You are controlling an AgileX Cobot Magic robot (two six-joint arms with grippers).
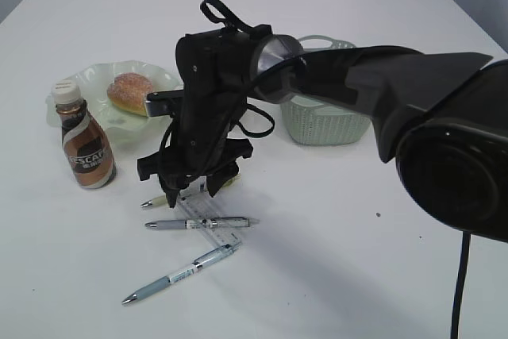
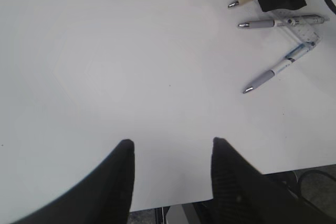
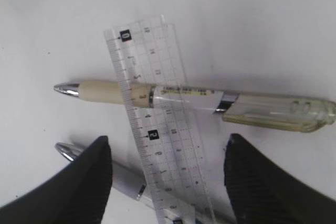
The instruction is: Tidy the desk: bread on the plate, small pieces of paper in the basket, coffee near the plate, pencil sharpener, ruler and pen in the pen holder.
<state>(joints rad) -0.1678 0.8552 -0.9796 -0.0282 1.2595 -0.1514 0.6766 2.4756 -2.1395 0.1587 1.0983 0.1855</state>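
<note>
My right hand (image 3: 167, 179) is hovering, fingers apart, over the ruler (image 3: 157, 124) crossing a pen (image 3: 194, 103); bread (image 1: 131, 91) at ten o'clock.

Both grippers held open, nothing gripped

The right gripper (image 3: 168, 182) is lowered near the tabletop, jaws spread; the left gripper (image 2: 170, 174) is held apart, jaws parted.
</note>
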